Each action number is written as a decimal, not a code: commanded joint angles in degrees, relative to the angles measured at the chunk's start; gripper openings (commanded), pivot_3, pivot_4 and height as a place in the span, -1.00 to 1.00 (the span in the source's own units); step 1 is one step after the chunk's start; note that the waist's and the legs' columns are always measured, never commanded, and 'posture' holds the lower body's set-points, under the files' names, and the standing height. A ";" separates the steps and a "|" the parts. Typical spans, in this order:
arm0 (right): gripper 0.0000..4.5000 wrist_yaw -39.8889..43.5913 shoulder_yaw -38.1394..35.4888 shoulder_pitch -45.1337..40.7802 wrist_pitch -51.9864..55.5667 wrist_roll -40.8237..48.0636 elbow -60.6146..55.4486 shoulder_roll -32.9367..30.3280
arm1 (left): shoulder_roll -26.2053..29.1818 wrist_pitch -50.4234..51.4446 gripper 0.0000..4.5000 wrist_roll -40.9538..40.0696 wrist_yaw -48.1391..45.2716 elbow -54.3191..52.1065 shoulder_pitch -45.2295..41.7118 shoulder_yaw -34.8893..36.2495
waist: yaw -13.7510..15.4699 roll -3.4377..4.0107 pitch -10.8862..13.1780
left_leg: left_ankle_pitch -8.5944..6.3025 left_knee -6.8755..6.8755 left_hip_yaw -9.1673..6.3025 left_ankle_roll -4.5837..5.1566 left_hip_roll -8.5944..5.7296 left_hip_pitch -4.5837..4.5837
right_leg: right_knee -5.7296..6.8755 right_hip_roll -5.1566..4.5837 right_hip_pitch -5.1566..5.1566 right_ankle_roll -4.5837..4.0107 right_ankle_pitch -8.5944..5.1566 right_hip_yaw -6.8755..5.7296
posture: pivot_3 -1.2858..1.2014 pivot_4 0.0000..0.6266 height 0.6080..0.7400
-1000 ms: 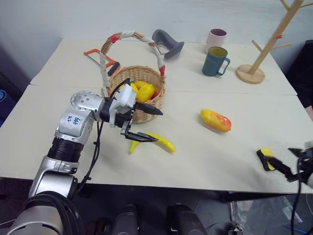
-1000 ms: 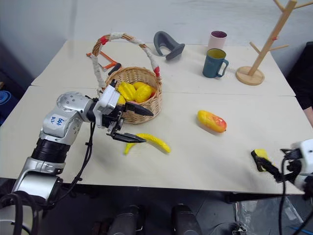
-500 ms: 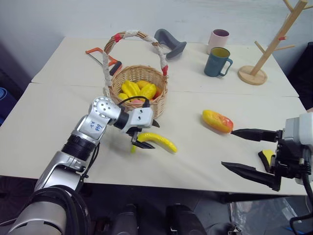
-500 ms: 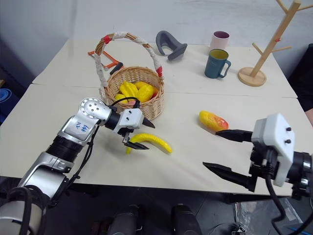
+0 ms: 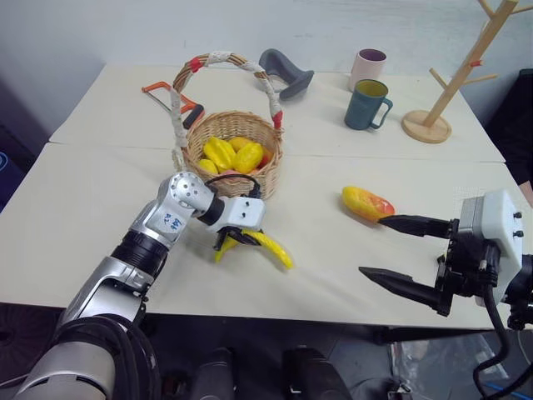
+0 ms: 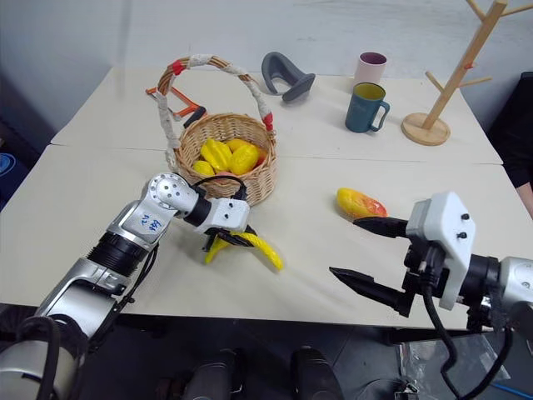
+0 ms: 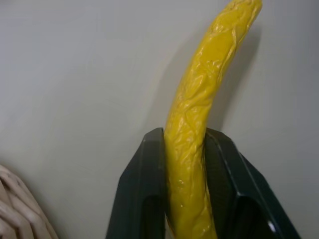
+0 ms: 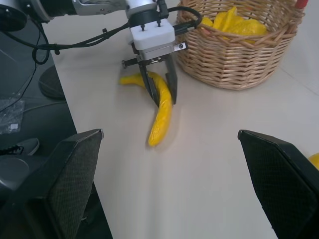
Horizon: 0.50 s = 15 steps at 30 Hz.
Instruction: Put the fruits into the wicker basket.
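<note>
The curved yellow banana point(image 5: 260, 244) lies on the table in front of the wicker basket point(image 5: 243, 182), and my left gripper point(image 5: 236, 238) is shut on it around its middle. The left wrist view shows the banana point(image 7: 192, 139) pinched between both black fingers point(image 7: 149, 169). Yellow starfruits point(image 5: 221, 153) lie inside the basket under its arched handle point(image 5: 218, 58). The orange-yellow mango point(image 5: 365, 203) rests on the table to the right. My right gripper point(image 5: 371, 246) hovers open just in front of the mango, pointing left, with nothing between its fingers.
At the back stand a teal mug point(image 5: 365, 103), a pink cup point(image 5: 367, 65), a wooden mug tree point(image 5: 431, 117) and a grey curved object point(image 5: 285, 73). An orange hacksaw point(image 5: 171, 96) lies behind the basket. The table's front edge runs just below both grippers.
My left gripper dropped onto the banana and closed on it. My right arm swung in from the table's right corner to just in front of the mango, still open.
</note>
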 commanded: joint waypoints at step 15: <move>1.00 -1.85 11.51 -5.19 -6.07 -3.44 2.63 1.55 | 0.71 41.00 -0.74 -10.06 29.68 -10.33 -9.77 20.83 | 0.02 -0.07 0.04 | 0.04 0.08 -0.07 -0.07 -0.03 0.02 | 0.08 0.02 0.02 0.09 -0.01 -0.02 | 0.03 -0.52 1.00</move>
